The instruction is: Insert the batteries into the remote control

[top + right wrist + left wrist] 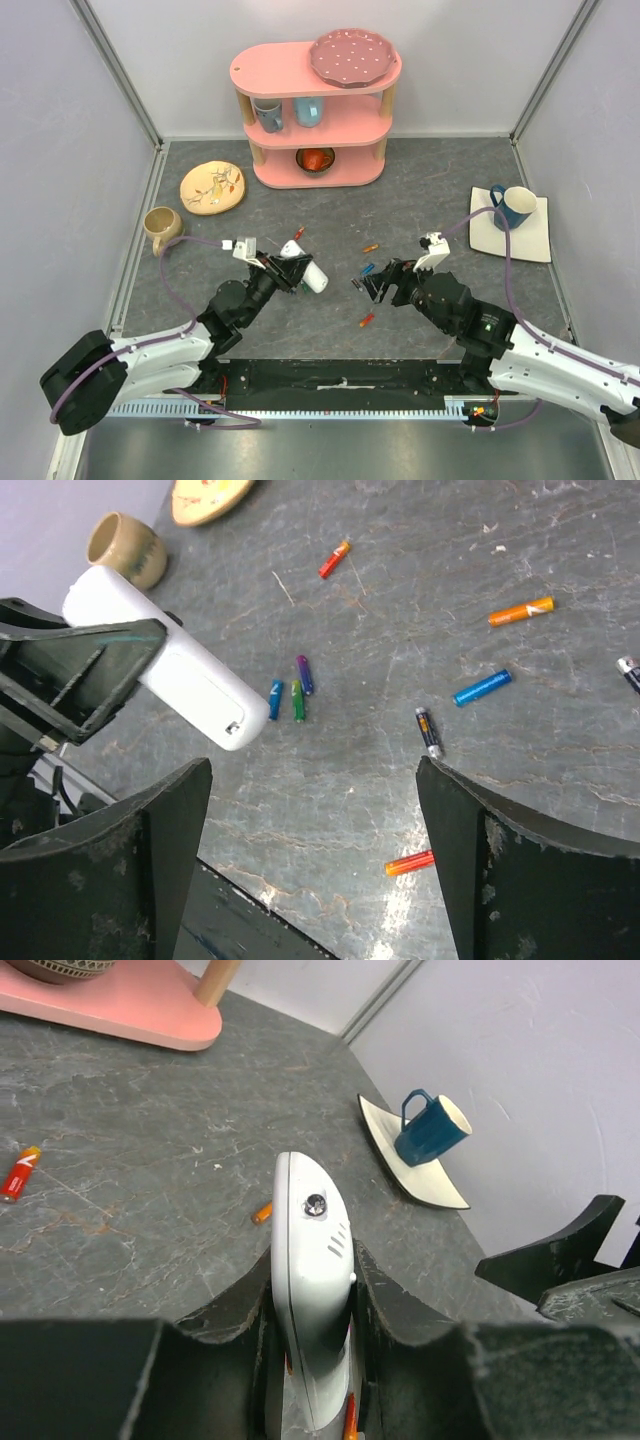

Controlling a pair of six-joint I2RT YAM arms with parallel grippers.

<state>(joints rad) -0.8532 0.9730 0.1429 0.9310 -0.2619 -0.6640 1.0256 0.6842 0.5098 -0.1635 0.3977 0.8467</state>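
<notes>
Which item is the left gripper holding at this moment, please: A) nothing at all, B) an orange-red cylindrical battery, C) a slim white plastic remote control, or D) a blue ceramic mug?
C: the left gripper is shut on both sides of the slim white plastic remote control, while the small cylindrical batteries lie loose on the grey table.

Grey table (430,190): scattered batteries (481,688), pink shelf (318,178), plate (212,187), beige mug (160,228), mat (532,238).

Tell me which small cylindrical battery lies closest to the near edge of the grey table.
The orange-red battery, lying alone near the arms' bases; the rest, such as the dark grey battery, lie farther out.
</notes>
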